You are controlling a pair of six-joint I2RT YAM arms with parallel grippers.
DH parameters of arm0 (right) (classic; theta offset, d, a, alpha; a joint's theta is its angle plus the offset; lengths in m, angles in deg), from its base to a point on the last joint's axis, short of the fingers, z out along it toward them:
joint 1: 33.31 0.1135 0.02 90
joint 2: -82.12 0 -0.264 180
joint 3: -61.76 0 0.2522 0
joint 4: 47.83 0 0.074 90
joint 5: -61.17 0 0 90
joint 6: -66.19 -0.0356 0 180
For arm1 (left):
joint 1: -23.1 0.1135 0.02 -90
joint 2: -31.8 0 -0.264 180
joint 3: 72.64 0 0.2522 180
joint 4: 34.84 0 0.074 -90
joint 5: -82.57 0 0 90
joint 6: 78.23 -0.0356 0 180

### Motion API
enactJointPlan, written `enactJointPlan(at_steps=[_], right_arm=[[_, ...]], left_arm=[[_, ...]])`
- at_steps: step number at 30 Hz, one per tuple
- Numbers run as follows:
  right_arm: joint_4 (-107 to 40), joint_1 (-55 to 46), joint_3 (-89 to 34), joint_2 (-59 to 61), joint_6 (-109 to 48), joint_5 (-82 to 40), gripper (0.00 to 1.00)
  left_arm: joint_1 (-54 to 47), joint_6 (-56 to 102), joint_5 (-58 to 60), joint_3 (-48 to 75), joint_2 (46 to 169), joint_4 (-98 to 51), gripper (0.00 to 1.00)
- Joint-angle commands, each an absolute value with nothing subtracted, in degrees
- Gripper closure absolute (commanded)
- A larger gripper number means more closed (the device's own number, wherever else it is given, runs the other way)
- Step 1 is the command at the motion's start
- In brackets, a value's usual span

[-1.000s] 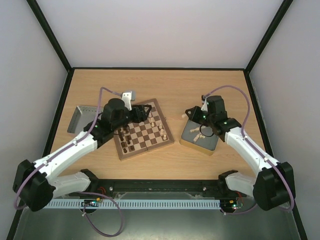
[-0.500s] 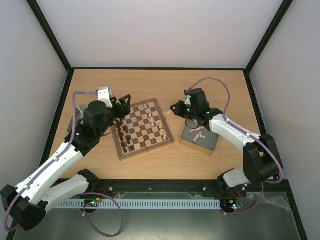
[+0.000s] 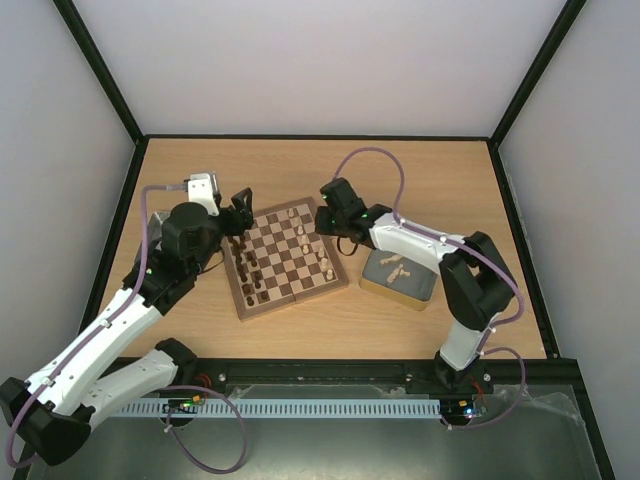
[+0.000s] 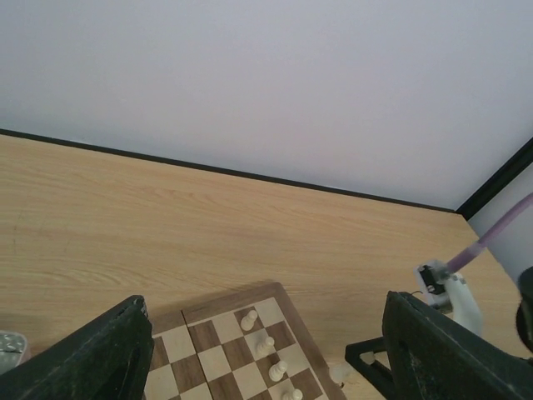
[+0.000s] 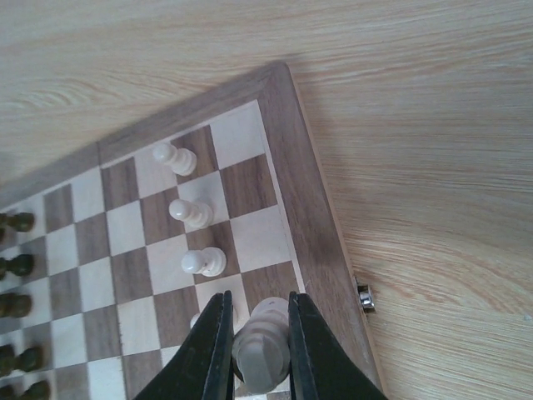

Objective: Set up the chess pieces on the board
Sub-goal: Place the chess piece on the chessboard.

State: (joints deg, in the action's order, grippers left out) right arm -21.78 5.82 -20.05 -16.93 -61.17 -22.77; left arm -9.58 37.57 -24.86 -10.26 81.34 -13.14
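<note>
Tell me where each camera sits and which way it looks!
Top external: high behind the robot, looking down on the table, board, left arm and right arm.
Left wrist: low on the left arm, facing across the board's corner to the back wall; open left claw frames it.
Right wrist: looks straight down on that corner; right claw pinches a cream piece.
Shared: both wrist views show the same row of cream pieces.

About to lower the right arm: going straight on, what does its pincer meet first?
Likely the board, an empty square by its border, with the gripped pale piece touching first. A nearby pawn looks just aside; depth unclear.
</note>
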Motion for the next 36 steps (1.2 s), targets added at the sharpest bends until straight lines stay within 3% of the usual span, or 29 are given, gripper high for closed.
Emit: enactJointPlan(at_steps=[1,15,36], right_arm=[[-16.6,8.6,-24.1,-20.3,-58.4,-30.9,0.9],[-12.5,11.1,-27.8,-27.3,-56.9,-31.7,0.87],[-9.3,11.8,-27.7,-25.7,-56.3,-30.3,0.87]], left_arm=[[-9.0,36.2,-25.9,-9.9,81.0,-13.1,0.23],[-8.3,36.1,-25.2,-11.0,81.1,-14.0,0.23],[-7.8,36.4,-24.2,-11.3,81.4,-14.4,0.23]])
